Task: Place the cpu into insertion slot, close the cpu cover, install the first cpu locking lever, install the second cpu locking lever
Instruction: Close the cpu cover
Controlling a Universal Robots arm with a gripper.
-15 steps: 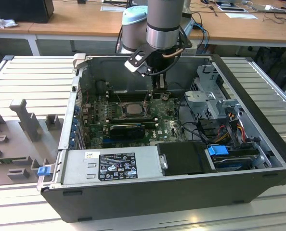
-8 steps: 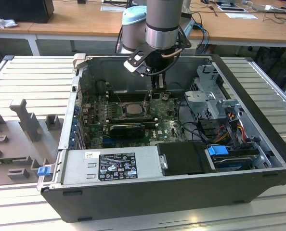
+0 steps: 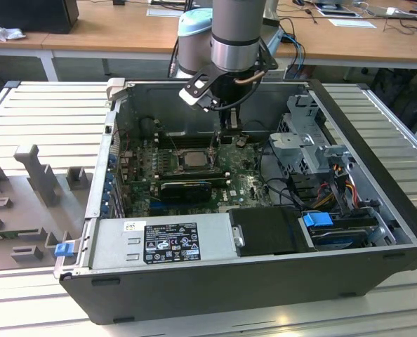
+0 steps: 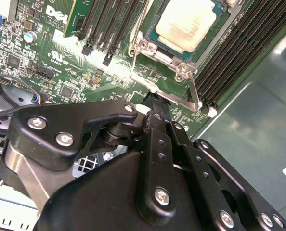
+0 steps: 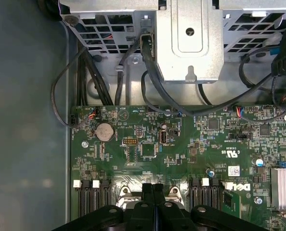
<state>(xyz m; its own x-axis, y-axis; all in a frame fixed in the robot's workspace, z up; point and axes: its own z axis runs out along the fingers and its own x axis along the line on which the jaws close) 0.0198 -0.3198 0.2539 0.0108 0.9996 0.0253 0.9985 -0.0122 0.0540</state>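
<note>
The cpu (image 4: 187,21) lies flat in the insertion slot (image 3: 175,163) on the green motherboard (image 4: 46,53), its pale silver top facing up. The silvery cpu cover (image 4: 145,46) stands open beside it, leaving the chip uncovered. A thin metal locking lever (image 4: 195,90) runs along the socket's edge and bends toward my gripper (image 4: 155,102). The fingers (image 5: 148,192) are shut, pressed together, and their tip sits at the raised cover's free edge, just beside the socket. In the exterior view the gripper (image 3: 229,132) hangs over the board at the exterior view's right of the cpu (image 3: 193,157).
Long black memory slots (image 4: 102,24) flank the socket on both sides. A black card (image 3: 187,188) lies nearer the power supply (image 3: 166,242). A metal drive cage (image 3: 310,140) and cables (image 3: 335,189) fill the case's right side. Case walls (image 3: 208,102) surround the board.
</note>
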